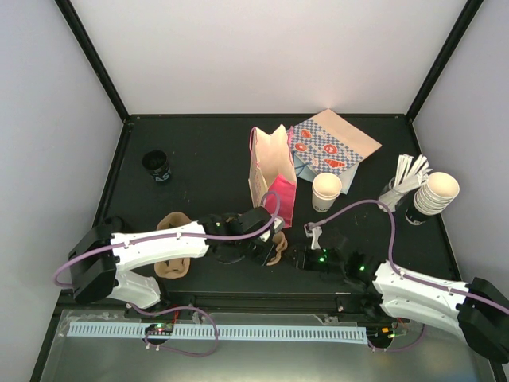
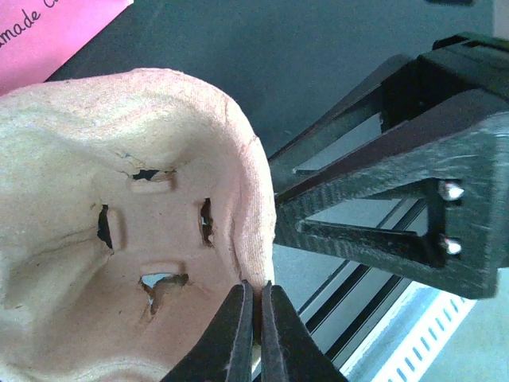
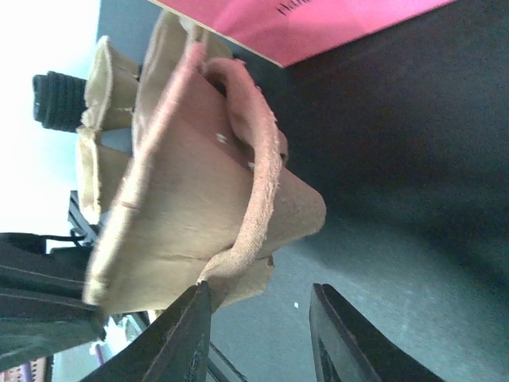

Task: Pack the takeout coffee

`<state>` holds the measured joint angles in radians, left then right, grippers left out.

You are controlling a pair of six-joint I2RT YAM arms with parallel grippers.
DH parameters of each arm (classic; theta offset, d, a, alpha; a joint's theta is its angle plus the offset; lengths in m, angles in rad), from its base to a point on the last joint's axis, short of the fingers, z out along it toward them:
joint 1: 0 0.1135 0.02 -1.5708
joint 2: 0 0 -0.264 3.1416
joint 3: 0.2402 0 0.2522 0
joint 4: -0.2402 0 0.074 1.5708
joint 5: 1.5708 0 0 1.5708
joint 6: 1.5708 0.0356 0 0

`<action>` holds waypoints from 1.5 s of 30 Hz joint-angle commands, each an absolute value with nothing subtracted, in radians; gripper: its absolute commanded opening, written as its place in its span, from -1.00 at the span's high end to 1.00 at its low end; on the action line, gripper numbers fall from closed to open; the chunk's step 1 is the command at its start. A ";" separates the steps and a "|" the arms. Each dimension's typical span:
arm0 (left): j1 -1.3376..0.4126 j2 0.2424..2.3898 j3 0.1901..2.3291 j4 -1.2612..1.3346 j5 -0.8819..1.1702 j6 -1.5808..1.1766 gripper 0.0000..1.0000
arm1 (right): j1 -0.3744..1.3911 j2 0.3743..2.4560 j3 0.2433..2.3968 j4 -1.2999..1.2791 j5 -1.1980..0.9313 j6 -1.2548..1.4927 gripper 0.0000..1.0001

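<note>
**Coffee cup stands beside the pink bag**

The takeout coffee [image 1: 326, 191] stands upright mid-bench [image 1: 207, 151], just right of the open pink bag [image 1: 278, 187], its cream inside showing; its dark print is too small to read. The left gripper [image 2: 256, 290] is pinched shut on the rim of a pulp cup tray [image 2: 119, 239] near the front edge. The right gripper [image 3: 262, 306] hangs beside the tray, jaws apart, gripping nothing. The bag's lettering is cut off: "made C"

The dark table [image 1: 199, 159] is evenly lit in the overhead view, with only soft shadows cast. In the right wrist view the upper left is blown out white, and the pulp carrier [image 3: 199, 199] is slightly blurred.
</note>
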<state>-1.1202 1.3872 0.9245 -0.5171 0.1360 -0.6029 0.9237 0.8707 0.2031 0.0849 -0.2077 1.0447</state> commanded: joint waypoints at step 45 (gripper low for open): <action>-1.091 1.260 0.993 -0.569 0.145 -0.605 0.94 | 0.919 0.844 0.262 -0.138 -0.085 0.870 0.22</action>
<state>-1.0988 1.2526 0.9623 -0.5720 0.1379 -0.6033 0.9241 0.8886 0.2279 -0.1123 -0.1272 0.8978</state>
